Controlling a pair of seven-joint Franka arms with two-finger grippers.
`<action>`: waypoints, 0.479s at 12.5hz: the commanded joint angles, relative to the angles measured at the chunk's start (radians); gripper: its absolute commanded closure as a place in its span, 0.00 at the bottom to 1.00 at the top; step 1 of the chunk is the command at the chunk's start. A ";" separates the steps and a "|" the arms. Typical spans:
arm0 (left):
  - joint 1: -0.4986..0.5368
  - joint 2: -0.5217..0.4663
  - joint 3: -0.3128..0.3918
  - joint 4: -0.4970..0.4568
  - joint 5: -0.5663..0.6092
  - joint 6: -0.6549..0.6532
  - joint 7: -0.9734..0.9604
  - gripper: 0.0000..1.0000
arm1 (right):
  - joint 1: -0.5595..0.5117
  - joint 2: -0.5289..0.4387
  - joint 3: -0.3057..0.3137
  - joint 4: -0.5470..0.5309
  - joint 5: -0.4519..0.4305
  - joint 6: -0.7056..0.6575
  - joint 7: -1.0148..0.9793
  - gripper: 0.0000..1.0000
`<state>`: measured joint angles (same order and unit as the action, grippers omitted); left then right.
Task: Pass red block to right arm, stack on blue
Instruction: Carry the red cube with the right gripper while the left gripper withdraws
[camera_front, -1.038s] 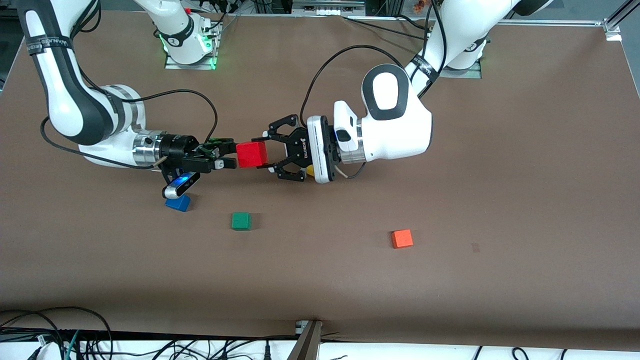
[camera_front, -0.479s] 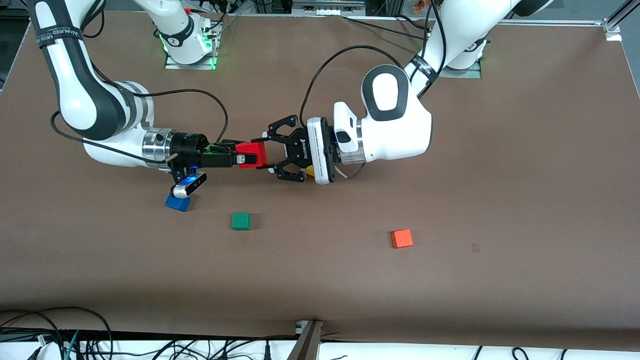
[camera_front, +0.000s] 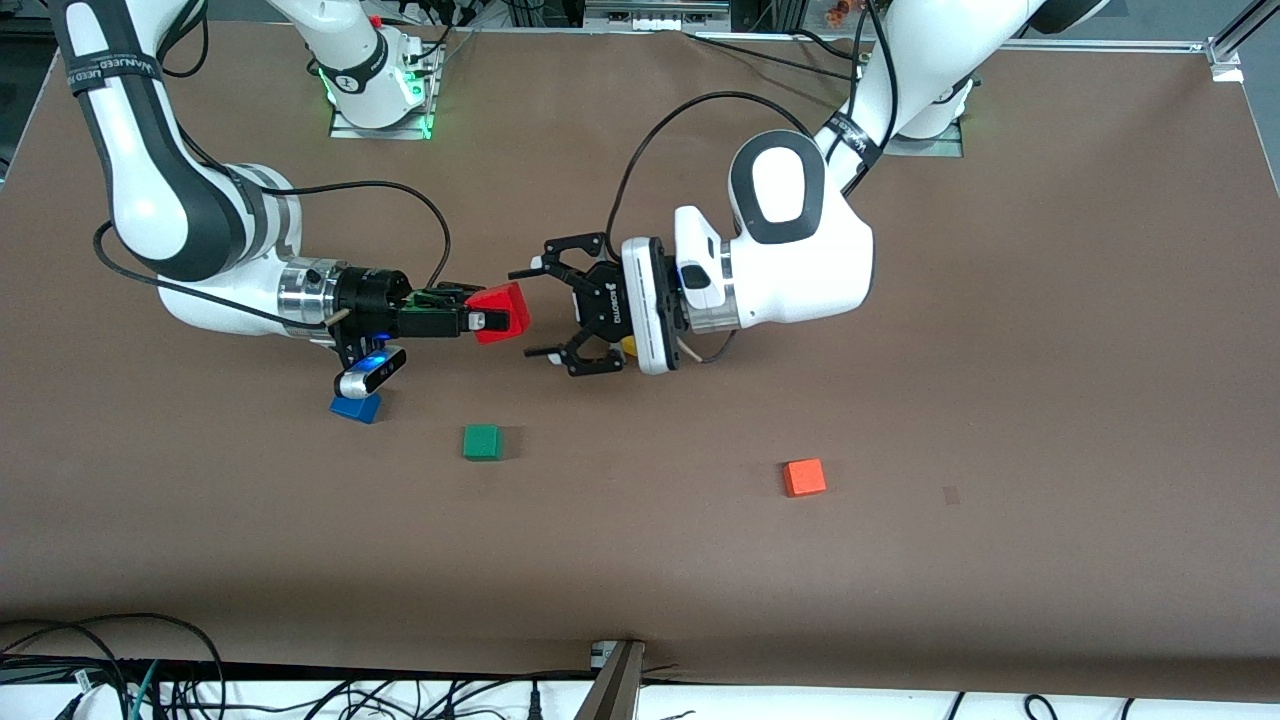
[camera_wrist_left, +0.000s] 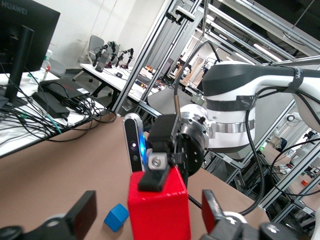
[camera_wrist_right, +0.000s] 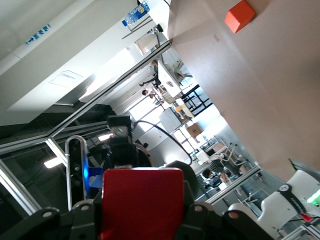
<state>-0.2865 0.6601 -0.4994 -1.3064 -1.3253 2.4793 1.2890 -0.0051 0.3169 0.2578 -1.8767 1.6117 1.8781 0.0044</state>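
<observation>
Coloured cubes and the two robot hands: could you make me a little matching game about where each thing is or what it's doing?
Things:
1. red block
2. blue cube
3. left gripper
4. orange-red cube

States:
A. open, holding nothing
B. on the table under the right arm's wrist
C. clamped in the right gripper
D. alone on the table toward the left arm's end

Pairs: 1-C, 2-B, 3-A, 4-D

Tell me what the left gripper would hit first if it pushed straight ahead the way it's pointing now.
Most likely the red block, held in the right gripper directly ahead of the open left gripper. In the left wrist view the block sits between the open fingers, so contact looks near, though depth is uncertain.
</observation>
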 joint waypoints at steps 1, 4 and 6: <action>0.012 -0.043 0.041 -0.010 -0.002 0.001 0.018 0.00 | -0.003 -0.013 -0.008 0.034 -0.123 0.007 0.011 1.00; 0.111 -0.102 0.038 -0.060 0.131 -0.095 0.004 0.00 | -0.003 -0.013 -0.011 0.073 -0.381 0.012 0.017 1.00; 0.264 -0.109 0.041 -0.065 0.245 -0.401 -0.013 0.00 | -0.001 -0.019 -0.011 0.074 -0.568 0.048 0.005 1.00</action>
<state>-0.1522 0.5980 -0.4543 -1.3154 -1.1615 2.2794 1.2813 -0.0088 0.3152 0.2470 -1.8056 1.1661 1.8960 0.0072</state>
